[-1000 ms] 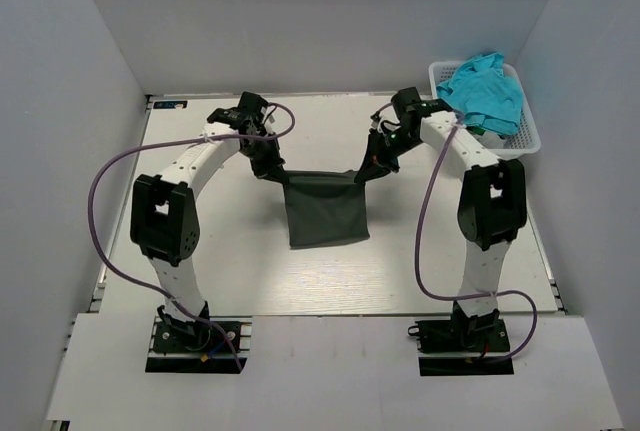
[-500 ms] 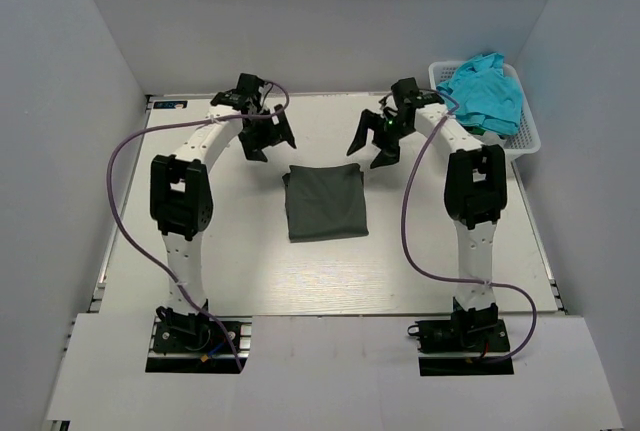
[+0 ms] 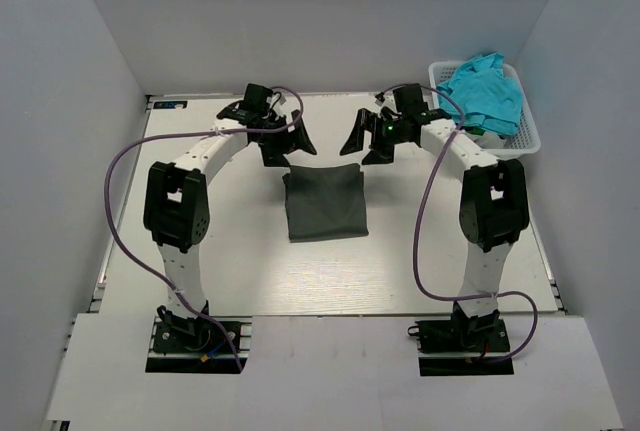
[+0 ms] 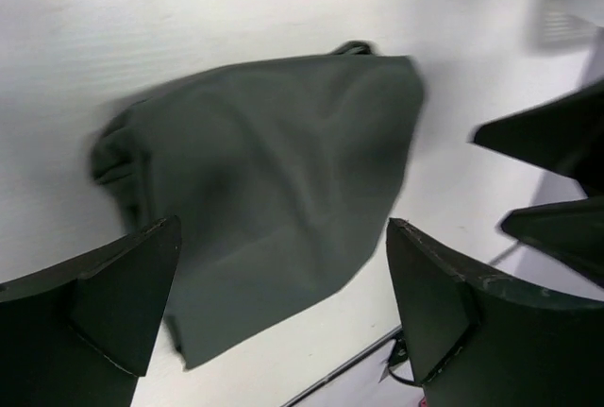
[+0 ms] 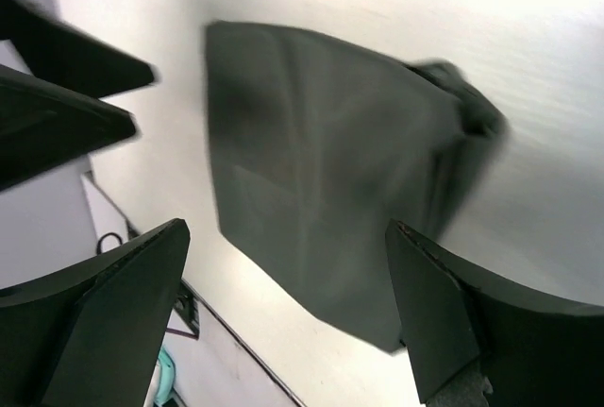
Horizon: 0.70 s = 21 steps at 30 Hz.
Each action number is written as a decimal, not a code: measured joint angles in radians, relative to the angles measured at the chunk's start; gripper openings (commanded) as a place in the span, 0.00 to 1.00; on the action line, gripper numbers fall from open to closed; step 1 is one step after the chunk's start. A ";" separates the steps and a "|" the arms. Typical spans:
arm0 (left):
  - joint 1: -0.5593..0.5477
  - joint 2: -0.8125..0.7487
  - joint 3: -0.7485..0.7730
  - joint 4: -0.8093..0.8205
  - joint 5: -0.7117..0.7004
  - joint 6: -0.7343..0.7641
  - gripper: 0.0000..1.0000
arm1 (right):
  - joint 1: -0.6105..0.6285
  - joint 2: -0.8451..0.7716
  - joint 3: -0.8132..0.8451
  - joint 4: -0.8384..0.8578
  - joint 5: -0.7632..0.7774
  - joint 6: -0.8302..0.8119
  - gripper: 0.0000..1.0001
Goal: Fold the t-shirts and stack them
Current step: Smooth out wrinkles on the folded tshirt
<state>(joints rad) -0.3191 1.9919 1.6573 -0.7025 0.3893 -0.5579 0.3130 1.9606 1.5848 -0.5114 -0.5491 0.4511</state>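
A dark charcoal-grey t-shirt (image 3: 325, 203) lies folded in a flat rectangle on the middle of the white table (image 3: 210, 261). It also fills the left wrist view (image 4: 274, 190) and the right wrist view (image 5: 321, 161). My left gripper (image 3: 288, 144) hovers open just past its far left corner, with nothing between the fingers (image 4: 283, 228). My right gripper (image 3: 362, 141) hovers open past the far right corner, equally empty (image 5: 288, 228). A turquoise-blue t-shirt (image 3: 487, 94) sits crumpled in the basket.
The white lattice basket (image 3: 527, 133) stands at the far right corner of the table. Grey walls close in the table on three sides. Purple cables loop off both arms. Each wrist view catches the other gripper's black fingers (image 4: 557, 143) (image 5: 66, 95).
Both grippers have opened and let go of the grey t-shirt, which has dropped from hanging between them to lying flat. Both have drawn closer together above its far edge.
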 measured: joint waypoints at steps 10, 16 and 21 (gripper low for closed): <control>-0.016 0.106 -0.038 0.177 0.114 -0.040 1.00 | 0.014 0.141 0.000 0.247 -0.113 0.104 0.90; 0.012 0.170 -0.088 0.199 0.169 -0.071 1.00 | -0.028 0.266 -0.044 0.356 -0.198 0.182 0.90; 0.015 0.170 -0.090 0.201 0.168 -0.071 1.00 | -0.048 0.267 -0.064 0.404 -0.225 0.197 0.90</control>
<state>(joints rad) -0.3038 2.1620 1.5673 -0.5018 0.5571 -0.6285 0.2646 2.2272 1.5211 -0.1078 -0.7746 0.6479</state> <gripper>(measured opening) 0.990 0.901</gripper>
